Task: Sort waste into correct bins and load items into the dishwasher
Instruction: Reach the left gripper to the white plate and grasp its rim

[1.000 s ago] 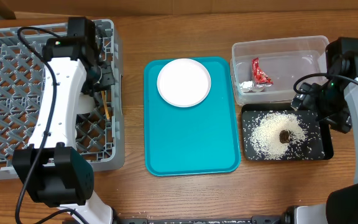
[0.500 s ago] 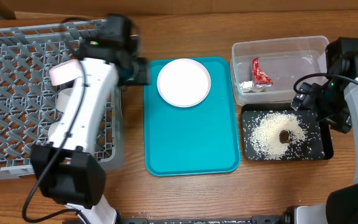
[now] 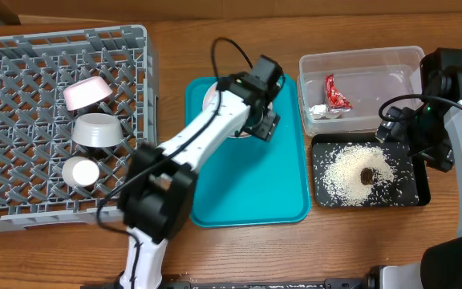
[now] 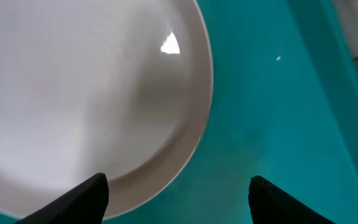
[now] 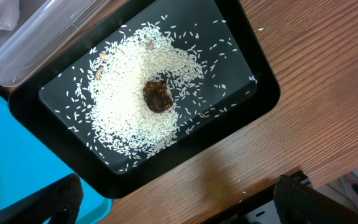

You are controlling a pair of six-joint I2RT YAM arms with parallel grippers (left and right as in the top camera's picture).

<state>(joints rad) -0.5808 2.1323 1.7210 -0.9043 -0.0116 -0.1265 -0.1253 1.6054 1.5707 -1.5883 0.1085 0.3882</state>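
L pincer (image 4: pixel 178 190) open, empty, over the white plate (image 4: pixel 86 93) on the teal tray (image 4: pixel 266 112). One finger's above the plate, the other above bare tray, rim between. Plate looks stiff, glazed, prob slippery and chippable, light enough. Lies flat, so I'd pinch the rim w/ one pad under the lip, then on to the rack (image 3: pixel 22 72). R pincer (image 5: pixel 179 205) open, idle over the black tray (image 5: pixel 267 93).

Overhead straight down, wrist cameras close, right shares black tray (image 3: pixel 399 197)
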